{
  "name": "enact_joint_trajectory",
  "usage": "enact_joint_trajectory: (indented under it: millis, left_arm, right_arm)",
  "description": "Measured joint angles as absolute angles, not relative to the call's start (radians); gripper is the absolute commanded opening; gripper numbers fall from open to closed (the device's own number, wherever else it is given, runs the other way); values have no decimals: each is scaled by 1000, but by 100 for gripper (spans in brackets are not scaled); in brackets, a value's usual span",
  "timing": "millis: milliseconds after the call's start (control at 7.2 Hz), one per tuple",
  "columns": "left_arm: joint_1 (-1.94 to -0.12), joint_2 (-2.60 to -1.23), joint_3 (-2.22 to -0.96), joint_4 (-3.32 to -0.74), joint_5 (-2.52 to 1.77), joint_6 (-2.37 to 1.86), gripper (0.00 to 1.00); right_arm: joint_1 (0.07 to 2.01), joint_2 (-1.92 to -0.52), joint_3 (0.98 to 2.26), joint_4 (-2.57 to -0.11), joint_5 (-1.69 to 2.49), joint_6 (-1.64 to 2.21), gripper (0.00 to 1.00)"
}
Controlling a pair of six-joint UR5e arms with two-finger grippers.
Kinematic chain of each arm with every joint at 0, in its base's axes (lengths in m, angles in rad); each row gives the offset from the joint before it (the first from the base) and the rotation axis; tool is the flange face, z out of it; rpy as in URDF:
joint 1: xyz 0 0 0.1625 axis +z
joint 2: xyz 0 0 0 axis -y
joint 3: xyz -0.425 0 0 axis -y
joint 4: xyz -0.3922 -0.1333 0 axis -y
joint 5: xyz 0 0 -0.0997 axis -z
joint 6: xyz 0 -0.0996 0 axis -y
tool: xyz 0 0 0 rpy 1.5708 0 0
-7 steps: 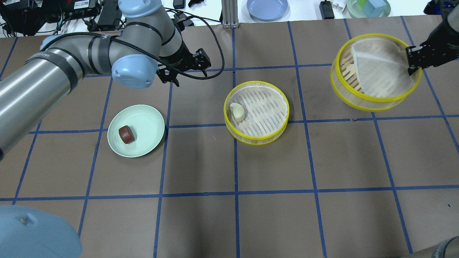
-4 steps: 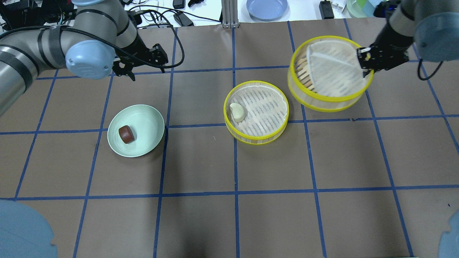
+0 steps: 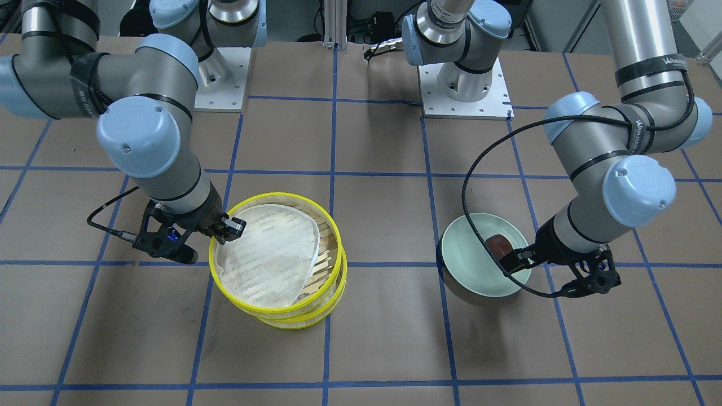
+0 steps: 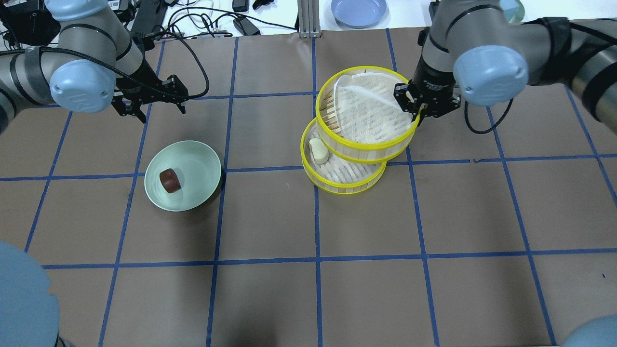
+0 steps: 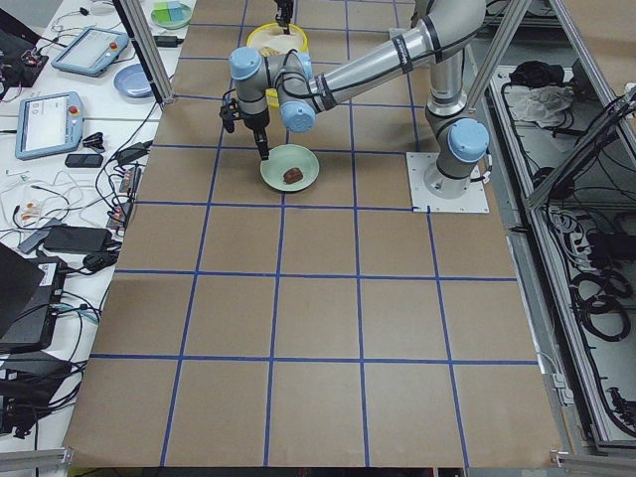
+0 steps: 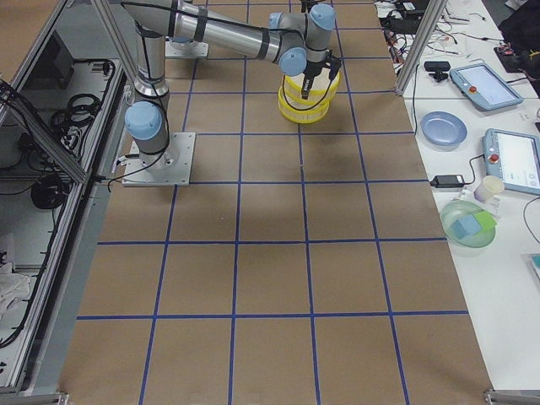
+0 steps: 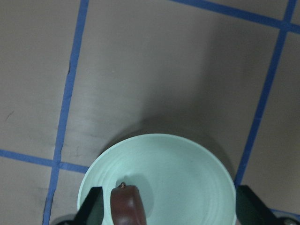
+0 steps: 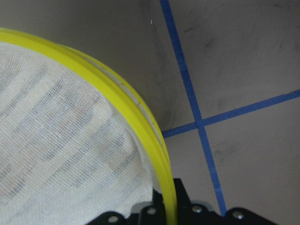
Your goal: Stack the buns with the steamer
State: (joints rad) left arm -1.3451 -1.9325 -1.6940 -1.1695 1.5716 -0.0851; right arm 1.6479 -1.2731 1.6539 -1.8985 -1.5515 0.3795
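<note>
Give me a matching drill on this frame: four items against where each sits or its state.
1 off-white bun
2 brown bun
3 upper steamer tray
4 left gripper

A open, empty
B on the green plate
C in the lower steamer tray
D rim gripped by the right gripper

Pairs: 1-C, 2-B, 3-D, 4-A

- Table [image 4: 270,217]: a flat top covered in brown paper, marked into large squares by strips of blue tape [image 4: 318,260].
- Pale green round plate [image 4: 200,161]: it rests on the robot's left half, across one tape line.
- Round bamboo steamer tray with a bright yellow rim [image 4: 344,187]: it stands near the middle, over a tape crossing, apart from the plate with bare paper between them.
- Two white square base plates [image 3: 465,96]: they lie flat at the robot's edge, one under each arm.
</note>
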Motion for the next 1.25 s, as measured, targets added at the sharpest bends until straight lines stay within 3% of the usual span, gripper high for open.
enact_joint_trajectory:
  millis: [694,833,1111,1250]
  left_arm:
    - [-1324,-1997,-1761,-1196,1563,-237,100]
    - [-1324,-2014,-1763,-1198,1567,-240,93]
    - [-1324,-2044,-1756,-1187,1569,-242,4]
    - [-1324,-2054,-1751,-1179,1569,-243,0]
  right_arm:
    - [1667,-1246,1708,-1969,-1554,396,0]
    - [1667,-1246,1716,-1971,-1550,397,0]
    - [1667,-1245,1724,-1973,-1549,397,0]
    - [1667,-1245,1725,-1981,-1550,397,0]
